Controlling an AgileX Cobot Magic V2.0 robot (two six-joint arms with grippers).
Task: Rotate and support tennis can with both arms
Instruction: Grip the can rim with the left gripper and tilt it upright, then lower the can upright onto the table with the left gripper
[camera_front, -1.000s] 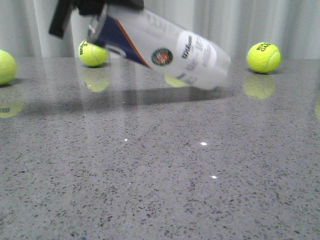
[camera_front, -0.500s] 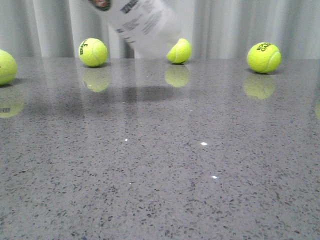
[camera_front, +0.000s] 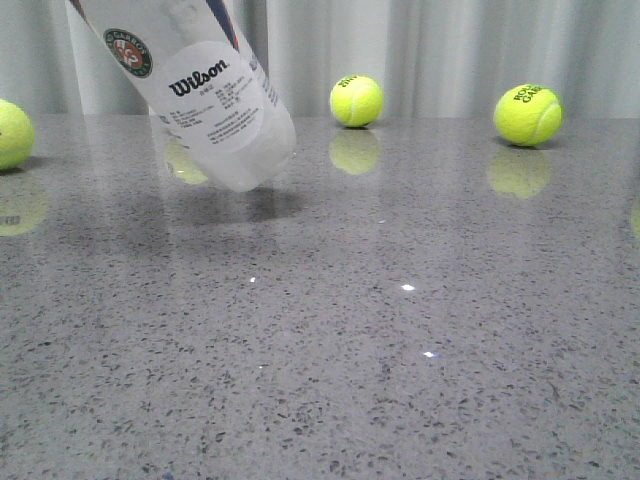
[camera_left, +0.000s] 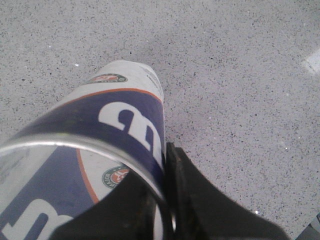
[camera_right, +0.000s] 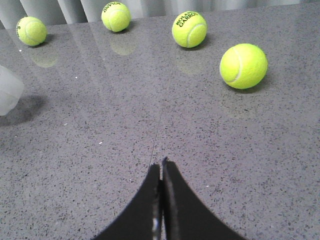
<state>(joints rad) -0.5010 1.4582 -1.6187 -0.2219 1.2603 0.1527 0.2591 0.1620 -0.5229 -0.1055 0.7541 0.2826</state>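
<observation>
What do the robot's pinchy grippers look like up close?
Both are plain black. The right gripper has two angular, straight-edged fingers that narrow in steps to a wedge shape. The left gripper shows the same black, angular wedge shape. No markings or cables show on either.

This is looking like a lab or test setup rather than a home: a bare grey speckled stone table (camera_front: 400, 330) is filling the view, a plain pale curtain (camera_front: 440, 50) is hanging behind it, and tennis balls (camera_front: 527, 114) are lying scattered on the surface as props.
</observation>
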